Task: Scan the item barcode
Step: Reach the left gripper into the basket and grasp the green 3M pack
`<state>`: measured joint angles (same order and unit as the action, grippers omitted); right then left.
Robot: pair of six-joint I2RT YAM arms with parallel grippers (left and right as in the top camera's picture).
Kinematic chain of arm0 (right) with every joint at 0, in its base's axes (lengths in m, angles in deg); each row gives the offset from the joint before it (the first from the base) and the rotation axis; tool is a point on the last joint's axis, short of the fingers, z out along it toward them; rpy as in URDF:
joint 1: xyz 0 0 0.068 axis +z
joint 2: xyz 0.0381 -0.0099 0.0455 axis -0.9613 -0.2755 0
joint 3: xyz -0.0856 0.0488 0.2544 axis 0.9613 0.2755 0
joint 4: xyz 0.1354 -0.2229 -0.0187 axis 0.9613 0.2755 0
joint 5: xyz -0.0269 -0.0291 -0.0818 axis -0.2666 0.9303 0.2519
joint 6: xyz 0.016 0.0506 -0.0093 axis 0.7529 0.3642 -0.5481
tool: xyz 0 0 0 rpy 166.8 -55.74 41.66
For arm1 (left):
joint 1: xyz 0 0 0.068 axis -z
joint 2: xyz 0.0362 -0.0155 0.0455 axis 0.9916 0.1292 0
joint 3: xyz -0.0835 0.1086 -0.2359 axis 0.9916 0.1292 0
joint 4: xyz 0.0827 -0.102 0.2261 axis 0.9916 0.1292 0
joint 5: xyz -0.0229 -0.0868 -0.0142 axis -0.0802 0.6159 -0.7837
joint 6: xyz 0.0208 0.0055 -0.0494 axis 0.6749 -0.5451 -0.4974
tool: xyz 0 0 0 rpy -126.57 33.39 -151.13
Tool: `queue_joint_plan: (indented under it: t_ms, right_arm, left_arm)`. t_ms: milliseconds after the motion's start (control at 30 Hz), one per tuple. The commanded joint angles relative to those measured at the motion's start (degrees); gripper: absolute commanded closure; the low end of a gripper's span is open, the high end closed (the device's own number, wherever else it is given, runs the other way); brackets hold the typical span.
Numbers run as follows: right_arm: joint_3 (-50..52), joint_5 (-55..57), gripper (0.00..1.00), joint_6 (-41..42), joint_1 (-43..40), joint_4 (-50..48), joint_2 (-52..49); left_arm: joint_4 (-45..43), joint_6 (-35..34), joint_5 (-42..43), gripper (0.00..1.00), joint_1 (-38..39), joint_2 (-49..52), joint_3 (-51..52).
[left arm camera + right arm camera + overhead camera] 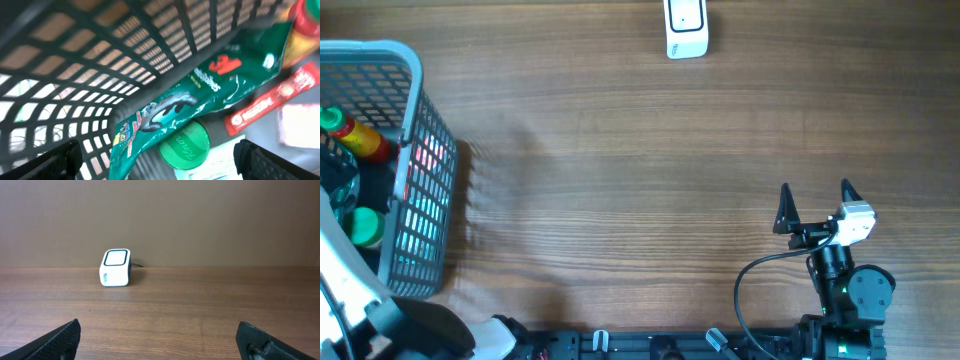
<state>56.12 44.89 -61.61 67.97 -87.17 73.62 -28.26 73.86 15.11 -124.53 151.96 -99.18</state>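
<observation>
Basket [420,170] cropped at left edge, contents blurry; left gripper [157,159] above it, spread wide, empty. Right gripper [816,192] also wide, empty, over wood table [620,150]; brown wall [210,220] behind.

Basket [428,190] far left, possibly bottles [360,140] inside; scanner [686,28] top centre.

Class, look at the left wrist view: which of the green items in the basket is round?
The green lid: a plain circular disc, partly covered by the green pouch, which is long, crinkled and printed with pictures.
</observation>
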Motion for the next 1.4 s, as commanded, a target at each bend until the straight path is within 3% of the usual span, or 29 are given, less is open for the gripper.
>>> queue_joint_plan:
  t_ms: [0,100,700,733,767,833,900,933,1167,1367]
  right_arm:
    - [0.0,0.8,0.0,-0.5,0.2,-0.2,0.3]
    - [0.0,0.8,0.0,-0.5,0.3,-0.2,0.3]
    - [0.1,0.8,0.0,-0.5,0.2,-0.2,0.3]
    - [0.0,0.8,0.0,-0.5,0.2,-0.2,0.3]
    - [0.0,0.8,0.0,-0.5,0.2,-0.2,0.3]
    - [0.1,0.8,0.0,-0.5,0.2,-0.2,0.3]
    - [0.0,0.8,0.0,-0.5,0.3,-0.2,0.3]
    - [0.1,0.8,0.0,-0.5,0.2,-0.2,0.3]
    - [0.1,0.8,0.0,-0.5,0.2,-0.2,0.3]
    - [0.0,0.8,0.0,-0.5,0.2,-0.2,0.3]
  left_arm:
    - [0.0,9.8,7.2,0.0,-0.3,3.0,0.7]
    - [-0.2,14.0,8.1,0.0,-0.3,5.2,0.7]
    - [-6.8,15.2,10.5,0.0,-2.3,18.9,0.7]
    - [-6.7,15.2,11.6,0.04,-2.6,19.1,0.7]
    - [-6.7,15.2,13.7,0.2,-2.9,19.4,0.7]
    - [-7.1,15.2,14.8,0.65,-3.2,19.4,0.7]
    - [-7.1,15.3,14.7,0.89,-3.2,19.0,0.5]
    - [-7.1,15.3,14.5,0.96,-3.2,18.7,0.4]
    - [-4.5,14.6,14.5,0.96,-3.2,10.7,-4.3]
    - [-5.4,8.4,14.6,0.96,-3.2,-3.6,-7.0]
